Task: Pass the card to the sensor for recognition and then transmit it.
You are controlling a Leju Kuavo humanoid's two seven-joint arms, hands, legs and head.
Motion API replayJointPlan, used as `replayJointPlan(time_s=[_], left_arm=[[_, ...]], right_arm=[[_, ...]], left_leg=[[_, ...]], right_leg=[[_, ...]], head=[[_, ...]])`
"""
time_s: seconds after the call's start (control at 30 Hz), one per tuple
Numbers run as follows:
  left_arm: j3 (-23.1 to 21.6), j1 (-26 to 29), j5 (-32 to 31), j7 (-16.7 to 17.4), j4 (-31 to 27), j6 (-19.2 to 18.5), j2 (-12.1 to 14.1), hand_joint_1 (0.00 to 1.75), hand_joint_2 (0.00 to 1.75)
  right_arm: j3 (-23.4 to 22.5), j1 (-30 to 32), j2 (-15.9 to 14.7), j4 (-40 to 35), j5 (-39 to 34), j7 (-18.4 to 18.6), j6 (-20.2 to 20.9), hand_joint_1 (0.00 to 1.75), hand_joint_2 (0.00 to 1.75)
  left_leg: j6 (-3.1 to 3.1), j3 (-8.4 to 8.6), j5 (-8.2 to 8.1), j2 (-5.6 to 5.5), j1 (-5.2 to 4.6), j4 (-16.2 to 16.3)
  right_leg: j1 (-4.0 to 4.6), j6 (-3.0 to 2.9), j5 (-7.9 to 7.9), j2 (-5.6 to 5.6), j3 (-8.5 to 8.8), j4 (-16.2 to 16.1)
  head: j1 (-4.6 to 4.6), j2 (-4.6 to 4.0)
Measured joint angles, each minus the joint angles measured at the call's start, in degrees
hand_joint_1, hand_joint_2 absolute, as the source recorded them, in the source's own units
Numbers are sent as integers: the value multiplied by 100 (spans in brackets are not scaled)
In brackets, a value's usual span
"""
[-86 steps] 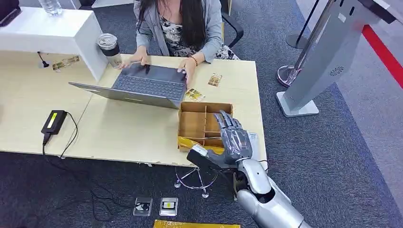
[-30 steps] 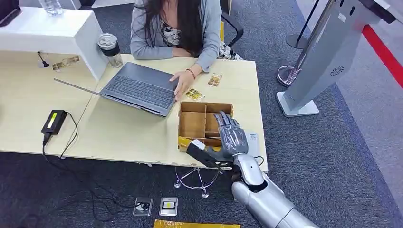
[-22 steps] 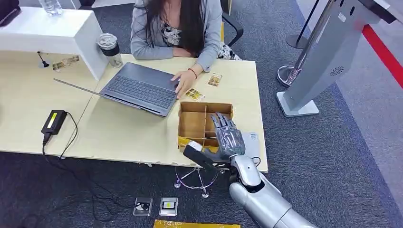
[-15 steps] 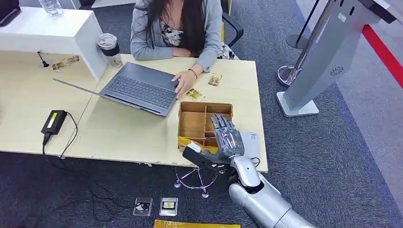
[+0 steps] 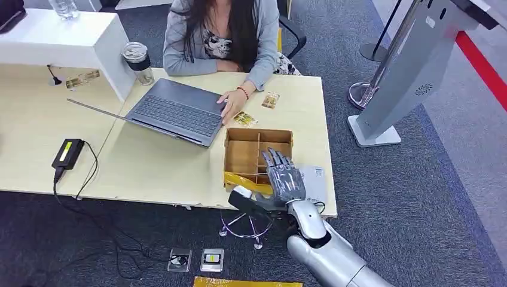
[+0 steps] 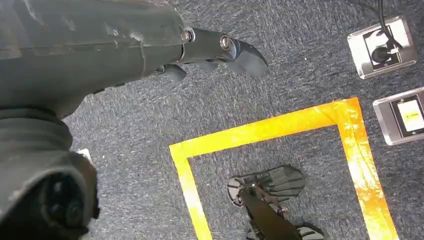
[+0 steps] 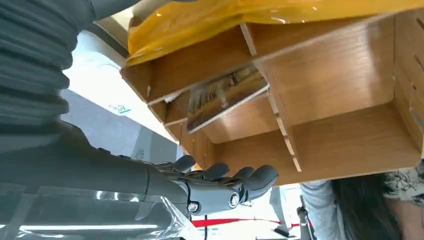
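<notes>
The right hand (image 5: 283,179), fingers spread and holding nothing, had drawn back toward the near edge of the divided wooden box (image 5: 245,156). A patterned card (image 7: 225,92) leaned inside one compartment. The left hand (image 6: 220,47) hung empty over carpet.

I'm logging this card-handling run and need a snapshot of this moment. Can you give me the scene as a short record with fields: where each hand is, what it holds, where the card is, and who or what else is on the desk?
right hand: above the near end of the wooden divider box, fingers spread, holding nothing
left hand: hanging over carpet, holding nothing
card: leaning in a box compartment, seen from the right wrist view
person: seated across the desk, one hand at the laptop
sensor: on the desk beside the box
</notes>
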Motion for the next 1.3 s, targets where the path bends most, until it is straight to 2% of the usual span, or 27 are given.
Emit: replayJointPlan(time_s=[0.5,0.53,0.57,1.3], left_arm=[[0,0,22,0,0,50,-2,0,0],[0,0,22,0,0,50,-2,0,0],[0,0,22,0,0,50,-4,0,0],[0,0,-2,0,0,52,-4,0,0]], right_arm=[[0,58,-37,0,101,22,9,0,175],[0,59,-37,0,101,17,9,152,175],[0,59,-37,0,101,15,9,175,175],[-48,60,-31,-4,149,-96,151,175,175]], left_leg=[[0,0,0,0,0,0],[0,0,0,0,0,0],[0,0,0,0,0,0],[0,2,0,0,0,0]], right_leg=[[0,0,0,0,0,0],[0,0,0,0,0,0],[0,0,0,0,0,0],[0,0,0,0,2,0]], head=[[0,0],[0,0],[0,0],[0,0]])
